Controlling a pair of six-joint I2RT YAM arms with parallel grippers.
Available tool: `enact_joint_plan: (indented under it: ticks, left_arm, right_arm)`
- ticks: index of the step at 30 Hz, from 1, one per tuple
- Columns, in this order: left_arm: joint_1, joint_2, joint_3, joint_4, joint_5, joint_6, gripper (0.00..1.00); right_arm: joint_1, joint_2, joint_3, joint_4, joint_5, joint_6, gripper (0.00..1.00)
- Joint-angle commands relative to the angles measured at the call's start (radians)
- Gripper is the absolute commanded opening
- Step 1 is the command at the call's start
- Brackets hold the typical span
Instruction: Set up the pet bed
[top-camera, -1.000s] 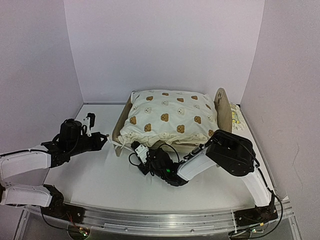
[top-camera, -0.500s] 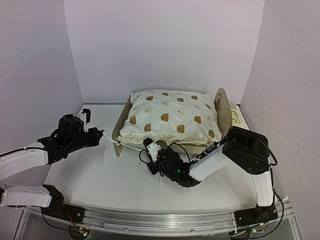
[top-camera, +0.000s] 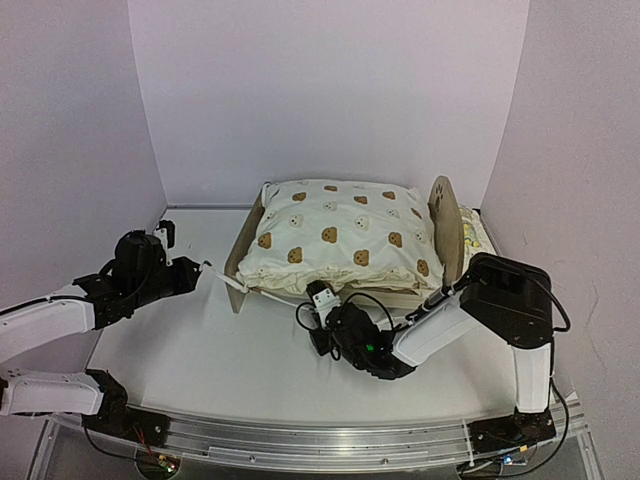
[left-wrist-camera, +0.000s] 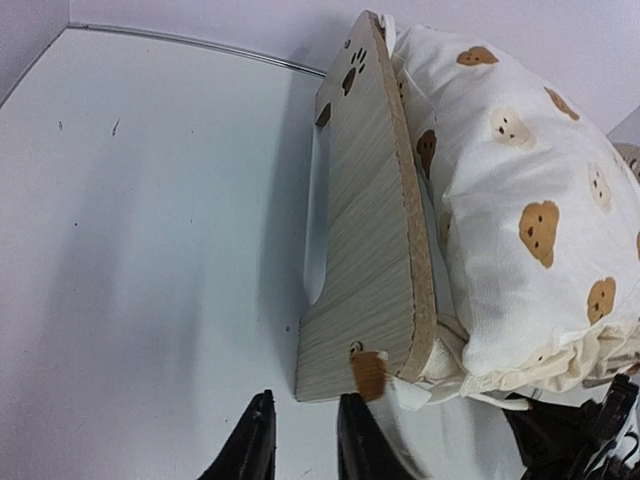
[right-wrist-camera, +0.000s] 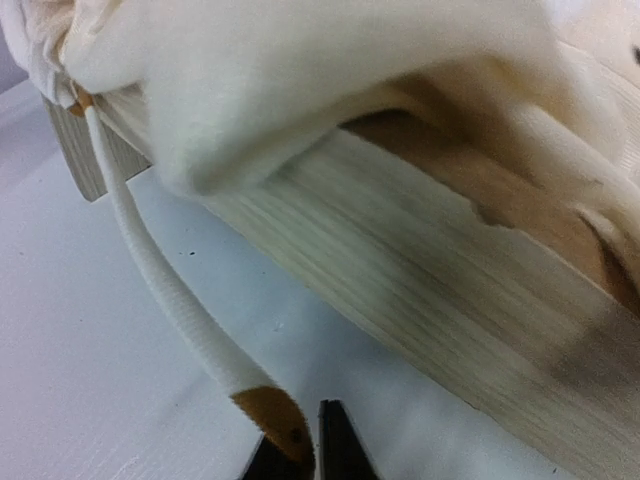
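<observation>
bed (top-camera: 447, 228) sits mid-table toward the far side, cushion (top-camera: 340, 235) on top; looks light and stiff, so grab the left board (left-wrist-camera: 365, 230) by its edge. Left gripper (left-wrist-camera: 305, 445) slightly parted, empty, just beside it; right gripper (right-wrist-camera: 305, 452) pressed together at the near rail (right-wrist-camera: 420, 270).

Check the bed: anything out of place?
Yes. The bear-print cushion bulges over the near rail of the pet bed, its tie cord strung outside to the right end effector. A lemon-print pillow lies outside the right end board.
</observation>
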Motion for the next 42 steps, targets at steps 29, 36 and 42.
enact_joint_plan:
  ticks: [29, 36, 42]
  left_arm:
    - [-0.001, 0.040, 0.313, -0.262, 0.105, 0.038, 0.78]
    - [-0.052, 0.068, 0.298, -0.258, 0.178, 0.028, 0.69]
    - [-0.061, 0.063, 0.255, -0.245, 0.239, 0.040, 0.63]
  right_arm:
    - [-0.074, -0.817, 0.321, -1.305, 0.213, 0.109, 0.92]
    - [-0.308, -0.726, 0.490, -1.377, 0.239, 0.039, 0.93]
    - [-0.479, -0.678, 0.481, -1.419, 0.088, 0.089, 0.90]
